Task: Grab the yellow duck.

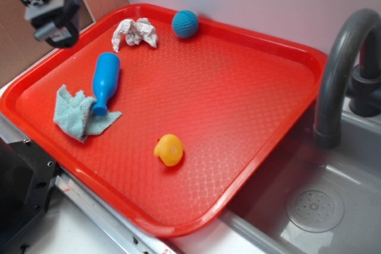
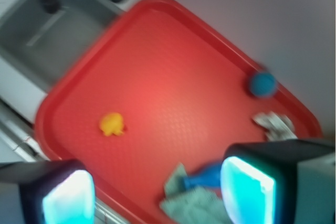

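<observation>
The fingers (image 2: 248,190) stand wide apart, holding nothing, high above the red tray (image 2: 173,77); the yellow duck (image 2: 112,124) lies untouched.

wrist view blurred | gripper (image 2: 157,192) cut off by frame edge | blue pin (image 2: 207,177) partly hidden

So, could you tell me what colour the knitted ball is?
Blue, clearest in the exterior view.

I see a yellow duck (image 1: 169,149) w/ orange tint on a red tray (image 1: 250,117), textured diamond-grid pattern. Blue bottle (image 1: 105,81), light teal cloth (image 1: 74,114), blue knitted ball (image 1: 185,24), white crumpled paper (image 1: 134,33). Grey sink (image 1: 321,206), dark grey faucet (image 1: 336,69). Gripper pads (image 2: 68,198) glow cyan.
</observation>
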{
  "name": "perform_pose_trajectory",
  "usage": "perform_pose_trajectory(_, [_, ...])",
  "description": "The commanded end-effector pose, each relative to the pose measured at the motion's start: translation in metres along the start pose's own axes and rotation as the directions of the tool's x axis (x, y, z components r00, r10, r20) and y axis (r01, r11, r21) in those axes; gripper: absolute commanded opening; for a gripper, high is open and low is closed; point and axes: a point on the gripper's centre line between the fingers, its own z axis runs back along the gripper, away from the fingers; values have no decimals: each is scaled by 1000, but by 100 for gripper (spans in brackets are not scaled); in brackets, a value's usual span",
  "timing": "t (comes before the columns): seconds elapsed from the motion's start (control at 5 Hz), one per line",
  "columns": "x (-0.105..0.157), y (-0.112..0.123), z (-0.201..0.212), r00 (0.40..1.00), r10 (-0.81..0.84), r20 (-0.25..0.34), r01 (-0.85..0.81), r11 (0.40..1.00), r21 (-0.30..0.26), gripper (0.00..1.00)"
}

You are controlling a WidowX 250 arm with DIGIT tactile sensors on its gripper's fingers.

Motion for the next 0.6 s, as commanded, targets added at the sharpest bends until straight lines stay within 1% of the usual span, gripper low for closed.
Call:
perform_pose_trajectory(0.0, [15, -17, -35, 996, -84, 12, 85, 987, -136, 100])
perform_pose_trajectory(0.2, [23, -27, -65, 992, -113, -51, 102, 978, -185, 100])
perform_pose_trajectory(0.4, [24, -30, -89, 985, -130, -112, 103, 969, -223, 100])
